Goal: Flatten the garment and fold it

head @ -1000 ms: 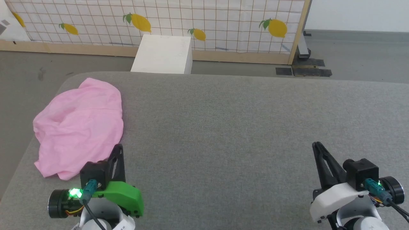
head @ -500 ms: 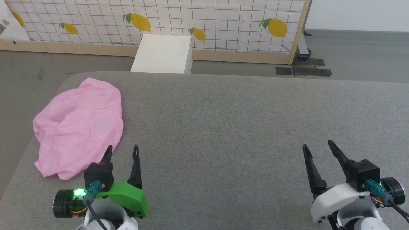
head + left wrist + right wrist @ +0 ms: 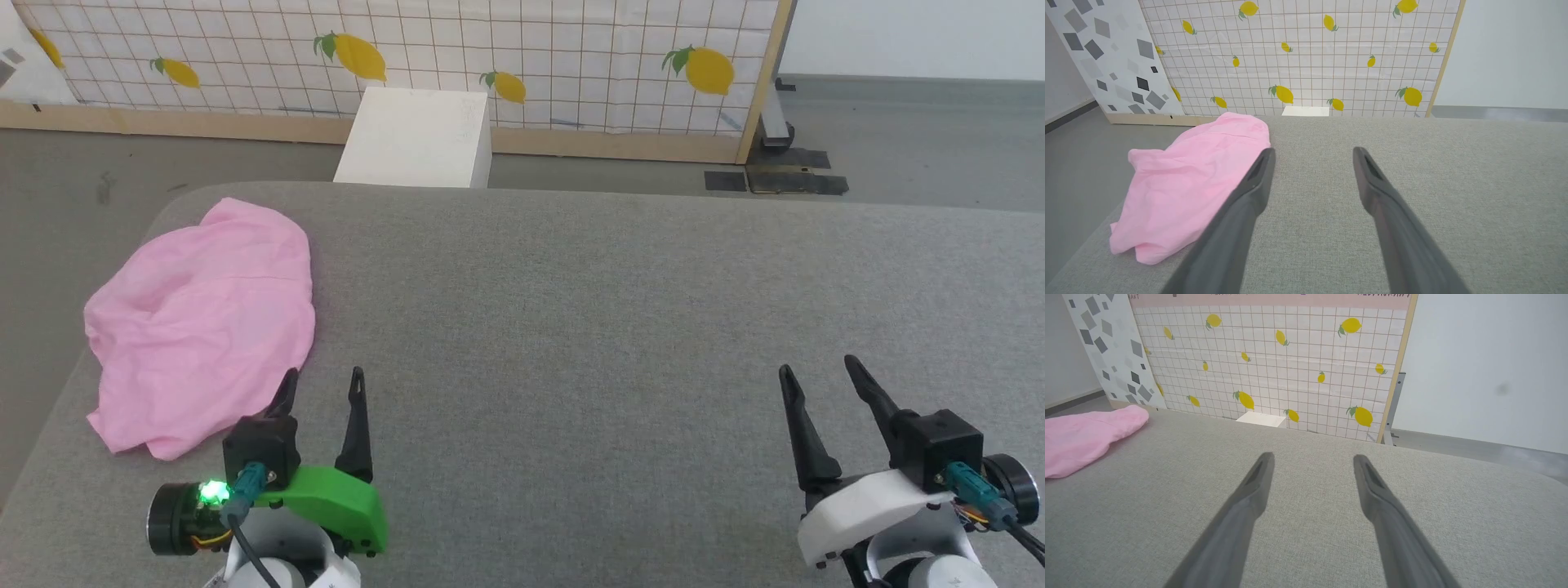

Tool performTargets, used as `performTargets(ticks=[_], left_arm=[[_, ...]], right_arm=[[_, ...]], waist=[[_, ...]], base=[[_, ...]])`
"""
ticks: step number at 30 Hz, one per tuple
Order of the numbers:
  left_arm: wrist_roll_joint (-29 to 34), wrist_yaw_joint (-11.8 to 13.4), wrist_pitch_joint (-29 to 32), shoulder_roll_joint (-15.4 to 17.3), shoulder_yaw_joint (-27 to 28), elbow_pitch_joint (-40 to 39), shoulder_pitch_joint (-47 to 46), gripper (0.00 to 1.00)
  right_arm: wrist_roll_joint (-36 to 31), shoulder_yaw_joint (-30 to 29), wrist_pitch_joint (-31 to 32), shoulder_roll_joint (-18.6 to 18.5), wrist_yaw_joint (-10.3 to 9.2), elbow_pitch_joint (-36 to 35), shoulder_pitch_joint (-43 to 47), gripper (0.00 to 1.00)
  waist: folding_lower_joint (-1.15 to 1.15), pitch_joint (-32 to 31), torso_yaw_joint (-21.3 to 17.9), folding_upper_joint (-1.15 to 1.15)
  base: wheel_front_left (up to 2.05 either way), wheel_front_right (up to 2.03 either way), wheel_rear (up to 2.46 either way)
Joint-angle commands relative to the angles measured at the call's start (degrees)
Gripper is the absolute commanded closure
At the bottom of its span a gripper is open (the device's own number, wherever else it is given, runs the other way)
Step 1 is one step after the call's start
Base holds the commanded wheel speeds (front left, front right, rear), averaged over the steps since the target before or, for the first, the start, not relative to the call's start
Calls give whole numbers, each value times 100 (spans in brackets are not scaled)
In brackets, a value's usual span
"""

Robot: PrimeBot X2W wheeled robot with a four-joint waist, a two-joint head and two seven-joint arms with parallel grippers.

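The garment [image 3: 200, 318] lies as a crumpled pink heap on the grey counter [image 3: 571, 310], at the counter's far left corner, with one side close to the counter's left rim. Neither a waistband nor a tag can be made out among the folds.

The left gripper [image 3: 323, 377] is held over the counter's near left part, and the right gripper [image 3: 818, 367] over its near right part. The jaws of both are spread wide and nothing is gripped in either. The cloth is not brushed by the left gripper's outer finger.

The task is judged to be at its very start. Nothing has been flattened or folded, and the step in hand is taken to be the approach to the cloth.

For the next move, the left gripper would need to be carried toward the counter's far left corner and lowered onto an edge of the heap. The right gripper would have to be brought across from the counter's right side, so that a second edge could be taken. The cloth could then be drawn toward the counter's bare middle and spread there. Since the fabric looks thin, a low pinch close to the counter's surface is thought to be needed, with care that a single layer is caught.
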Motion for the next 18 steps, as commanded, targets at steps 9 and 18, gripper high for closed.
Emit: performTargets(ticks=[9,18], left_arm=[[-130,75,-157,-5,-92,71,-141,0],[-180,94,-264,-6,-136,116,-166,0]], right_arm=[[189,-68,-166,5,-2,4,-80,0],[264,-98,-273,6,-3,-22,-34,0]], waist=[[0,5,1,0],[0,15,7,0]], base=[[0,0,0],[0,0,0]])
